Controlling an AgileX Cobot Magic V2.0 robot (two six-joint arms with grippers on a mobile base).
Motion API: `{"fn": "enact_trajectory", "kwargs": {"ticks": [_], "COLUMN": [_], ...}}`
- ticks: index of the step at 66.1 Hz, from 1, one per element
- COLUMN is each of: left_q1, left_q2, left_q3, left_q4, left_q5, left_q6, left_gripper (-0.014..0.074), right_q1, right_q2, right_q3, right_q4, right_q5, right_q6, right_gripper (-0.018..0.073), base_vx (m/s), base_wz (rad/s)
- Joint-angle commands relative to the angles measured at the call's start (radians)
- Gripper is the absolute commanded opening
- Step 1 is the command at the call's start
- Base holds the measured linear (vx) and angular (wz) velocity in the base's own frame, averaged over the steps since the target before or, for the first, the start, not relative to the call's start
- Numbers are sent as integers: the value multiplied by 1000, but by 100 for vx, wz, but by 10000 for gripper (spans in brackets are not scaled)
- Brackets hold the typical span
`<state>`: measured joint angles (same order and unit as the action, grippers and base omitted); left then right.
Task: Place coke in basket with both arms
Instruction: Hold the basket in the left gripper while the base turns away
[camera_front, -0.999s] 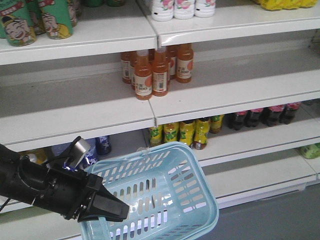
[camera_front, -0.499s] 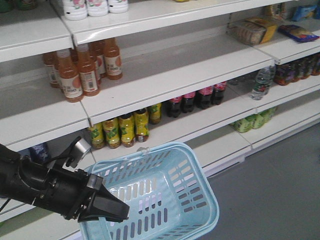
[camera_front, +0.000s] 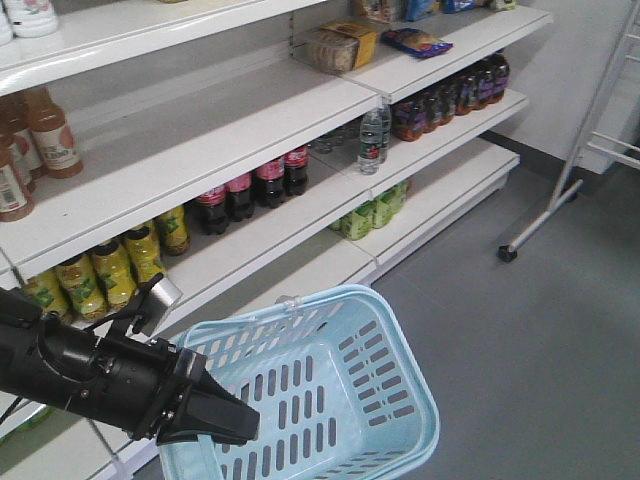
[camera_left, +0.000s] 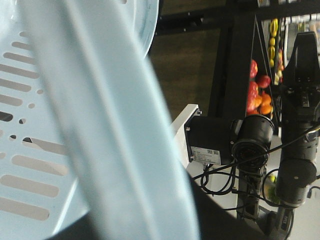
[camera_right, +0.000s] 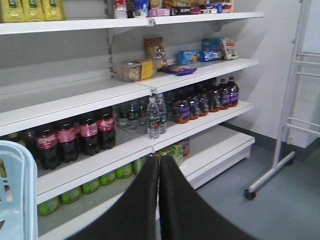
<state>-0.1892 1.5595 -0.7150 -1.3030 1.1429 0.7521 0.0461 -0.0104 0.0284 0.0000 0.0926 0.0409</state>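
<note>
Shelving has slid leftward across the front view: the orange juice bottles (camera_front: 48, 132) now sit at the left edge, and the row of coke (camera_front: 268, 180) has come toward the middle. The basket (camera_front: 412, 442) and the left hand (camera_front: 228, 420) keep their place in the frame, so it looks as though the base is travelling along the aisle.

The left hand is clamped on the basket's near rim and holds it in the air, tilted, with nothing inside. From the left wrist view a pale blue band of plastic shows close to the lens, with dark machinery and fruit to its right.

The right hand (camera_right: 159, 172) has its fingers pressed together with nothing between them. It points at the shelves, and the coke (camera_right: 88, 131) stands upright on the middle shelf (camera_right: 95, 165), to the left of its line and well apart from it. A water bottle (camera_right: 153, 120) stands further right on the same level.

By my reading, the step in hand is the approach to the shelf, with no bottle picked yet. Next, the right hand needs to part its fingers, swing left to one red-labelled bottle and close around its body, while the left arm brings the basket underneath.
</note>
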Motion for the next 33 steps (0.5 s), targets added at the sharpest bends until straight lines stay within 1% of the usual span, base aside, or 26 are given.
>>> {"fn": "enact_trajectory", "kwargs": {"ticks": [1,33], "left_q1": [-3,-3], "left_q2": [-41,-41], "left_q3": [-20,-20], "left_q4": [-78,-78], "left_q5": [61,61], "left_q6": [15,16], "left_gripper": [-6,-6], "right_q1": [-3,-3], "right_q2": [-18,-18], "right_q3": [11,11], "right_q4": [-7,-7], "right_q5": [-78,-78], "right_q6": [-6,-6], "right_gripper": [-10,-10], "base_vx": [-4,-3], "base_wz": [-47,-47]}}
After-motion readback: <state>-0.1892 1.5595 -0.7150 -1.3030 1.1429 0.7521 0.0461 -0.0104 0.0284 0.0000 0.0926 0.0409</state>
